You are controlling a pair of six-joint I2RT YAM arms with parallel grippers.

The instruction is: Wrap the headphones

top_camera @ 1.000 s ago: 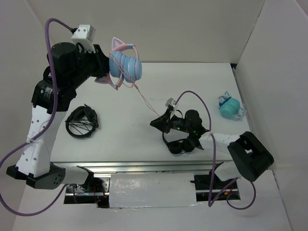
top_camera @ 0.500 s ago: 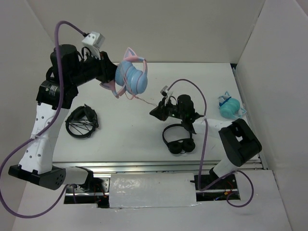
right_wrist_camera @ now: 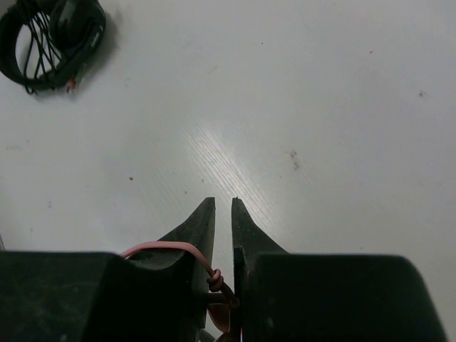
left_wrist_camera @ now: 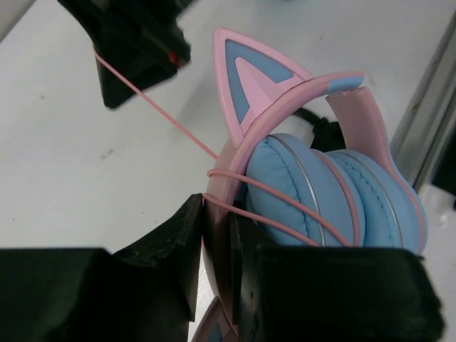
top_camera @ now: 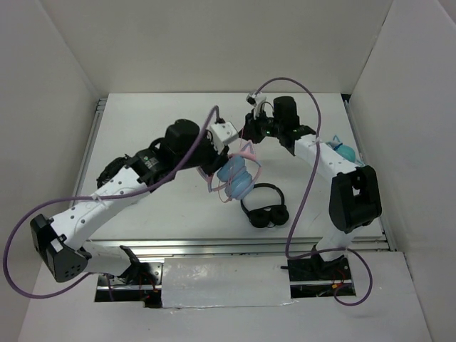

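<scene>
The light blue headphones (top_camera: 239, 179) with pink headband and cat ears hang in my left gripper (top_camera: 219, 168) over the table's middle. In the left wrist view the left gripper (left_wrist_camera: 216, 246) is shut on the pink headband (left_wrist_camera: 217, 214), and the blue ear cups (left_wrist_camera: 335, 192) sit to the right. The thin pink cable (left_wrist_camera: 157, 114) loops twice across the headband and runs taut up to my right gripper (left_wrist_camera: 135, 43). My right gripper (top_camera: 250, 135) is farther back and is shut on the cable (right_wrist_camera: 217, 274) deep between its fingers.
Plain black headphones (top_camera: 265, 211) lie just right of and nearer than the held pair. A teal-green pair (top_camera: 345, 152) lies at the right, partly behind my right arm. A wound black pair (right_wrist_camera: 50, 35) lies at the left, partly under my left arm (top_camera: 114, 168).
My left arm swung from the far left to the table's middle, carrying the headphones lower. My right gripper moved toward the back with the cable.
</scene>
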